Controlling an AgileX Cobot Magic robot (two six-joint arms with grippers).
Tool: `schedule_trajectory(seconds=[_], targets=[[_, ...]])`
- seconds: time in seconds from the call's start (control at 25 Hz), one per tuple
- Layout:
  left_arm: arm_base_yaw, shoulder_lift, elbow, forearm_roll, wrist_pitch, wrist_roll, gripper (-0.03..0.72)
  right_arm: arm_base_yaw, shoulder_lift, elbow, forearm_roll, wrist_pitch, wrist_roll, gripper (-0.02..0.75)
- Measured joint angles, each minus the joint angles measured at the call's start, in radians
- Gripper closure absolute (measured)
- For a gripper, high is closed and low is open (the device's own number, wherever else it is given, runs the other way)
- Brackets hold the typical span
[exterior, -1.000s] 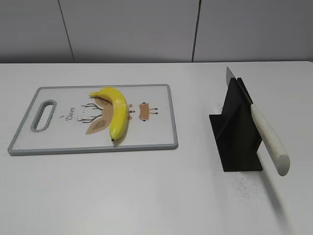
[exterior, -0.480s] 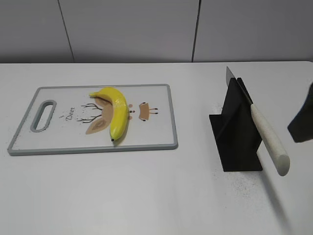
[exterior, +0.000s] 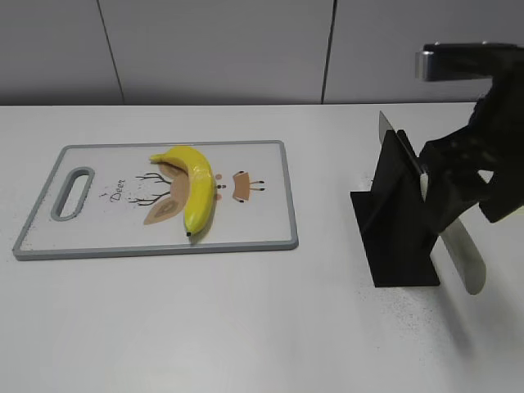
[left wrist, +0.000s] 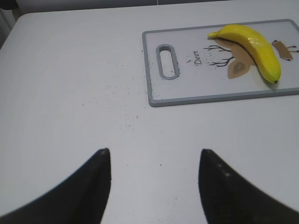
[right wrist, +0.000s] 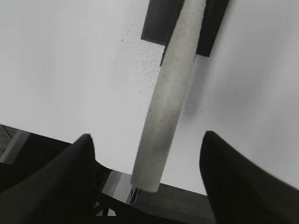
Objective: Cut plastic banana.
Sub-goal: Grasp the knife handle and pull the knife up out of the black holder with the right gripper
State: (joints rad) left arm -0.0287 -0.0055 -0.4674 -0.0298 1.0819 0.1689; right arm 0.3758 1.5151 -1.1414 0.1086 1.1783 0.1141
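Observation:
A yellow plastic banana [exterior: 195, 184] lies on a white, grey-rimmed cutting board [exterior: 262, 231] at the left; both also show in the left wrist view, the banana [left wrist: 254, 46] on the board [left wrist: 196, 91]. A knife with a pale handle [exterior: 463, 255] leans in a black stand [exterior: 397, 225] at the right, its blade tip [exterior: 383, 126] sticking up. My right gripper [exterior: 455, 184] is open and straddles the handle [right wrist: 170, 98] without touching it, jaws [right wrist: 147, 136] on either side. My left gripper [left wrist: 154, 151] is open and empty above bare table, short of the board.
The stand's base [right wrist: 156, 21] sits on the white table with dark specks around it. The table's near edge [right wrist: 28, 135] runs just behind my right gripper. A grey panelled wall [exterior: 221, 49] stands behind the table.
My right arm came in from the right edge and moved left and over the knife handle, jaws open around it. The banana, board and knife have not moved.

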Motion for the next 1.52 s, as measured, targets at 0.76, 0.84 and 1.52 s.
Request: schedule_trajectory(seconds=[0.76,0.84,1.52], targets=[[0.0,0.0,0.0,0.0,0.0,0.0,0.109,0.001,0.194,-0.001,-0.026,0.015,0.127,0.316],[0.0,0.0,0.0,0.0,0.0,0.0,0.109,0.001,0.197,-0.001,-0.024,0.02,0.142,0.381],[0.0,0.0,0.0,0.0,0.0,0.0,0.109,0.001,0.109,-0.011,-0.002,0.034,0.208,0.575]])
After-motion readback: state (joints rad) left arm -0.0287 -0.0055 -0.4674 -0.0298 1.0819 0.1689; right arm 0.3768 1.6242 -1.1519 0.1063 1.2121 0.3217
